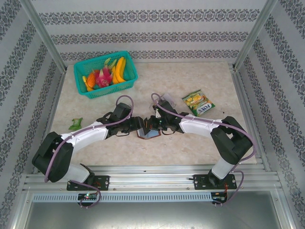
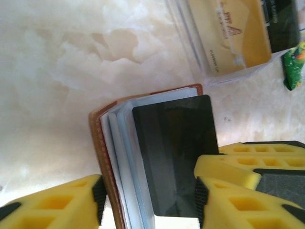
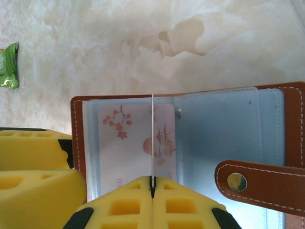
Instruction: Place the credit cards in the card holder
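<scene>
Marble-look counter (image 1: 190, 143), centre: card holder (image 3: 224, 124) lies open, right pincer (image 3: 152, 188) clamped on the dark credit card. Left pincer (image 2: 149, 195) apart, straddling dark credit card (image 2: 174, 152) (not yet inserted). Next: push card home.

A robot lab cell: aluminium frame rails (image 1: 152, 179), wallpapered panel walls (image 1: 152, 28) (floral stripes) enclosing a marble-look tabletop (image 1: 162, 78).

teal basket (image 1: 112, 88) of fruit far left | snack packet (image 1: 198, 102) right | small green packet (image 1: 75, 124) left edge | marble tabletop (image 1: 167, 78)
</scene>
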Robot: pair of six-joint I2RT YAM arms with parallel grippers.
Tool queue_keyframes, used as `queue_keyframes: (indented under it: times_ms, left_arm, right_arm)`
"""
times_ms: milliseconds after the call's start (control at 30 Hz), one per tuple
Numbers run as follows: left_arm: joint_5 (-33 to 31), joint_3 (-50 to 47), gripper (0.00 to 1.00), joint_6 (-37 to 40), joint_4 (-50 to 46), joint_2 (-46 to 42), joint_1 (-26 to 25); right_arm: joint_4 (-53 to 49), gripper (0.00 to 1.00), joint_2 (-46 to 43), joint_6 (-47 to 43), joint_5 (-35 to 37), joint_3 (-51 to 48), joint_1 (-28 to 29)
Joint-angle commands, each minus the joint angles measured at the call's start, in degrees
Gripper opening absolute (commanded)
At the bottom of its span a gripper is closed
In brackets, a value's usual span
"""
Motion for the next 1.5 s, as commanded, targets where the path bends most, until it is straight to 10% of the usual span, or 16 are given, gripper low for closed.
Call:
queue_keyframes:
  times_ms: [0, 367, 667, 1467]
  left_arm:
    - [-1.5, -0.1, 0.45, -0.3, -1.2, 2.2, -0.4]
    - [-3.9, -0.5, 0.12, 0.3, -3.2, 4.9, -0.3]
    - [0.7, -2.1, 0.39, 1.6, 2.8, 1.9, -0.4]
    - [4.0, -2.3, 0.44, 1.6, 6.8, 0.1, -0.3]
  right_arm:
    - [-0.3, 0.0, 1.0, 1.0, -0.1, 0.9, 0.4]
    - [3.0, 0.0, -1.7, 3.1, -0.2, -3.6, -1.9]
    - [-2.6, 0.0, -2.5, 0.9, 2.1, -3.5, -3.6]
    - [-2.2, 0.0, -5.6, -0.1, 0.4, -2.3, -3.4]
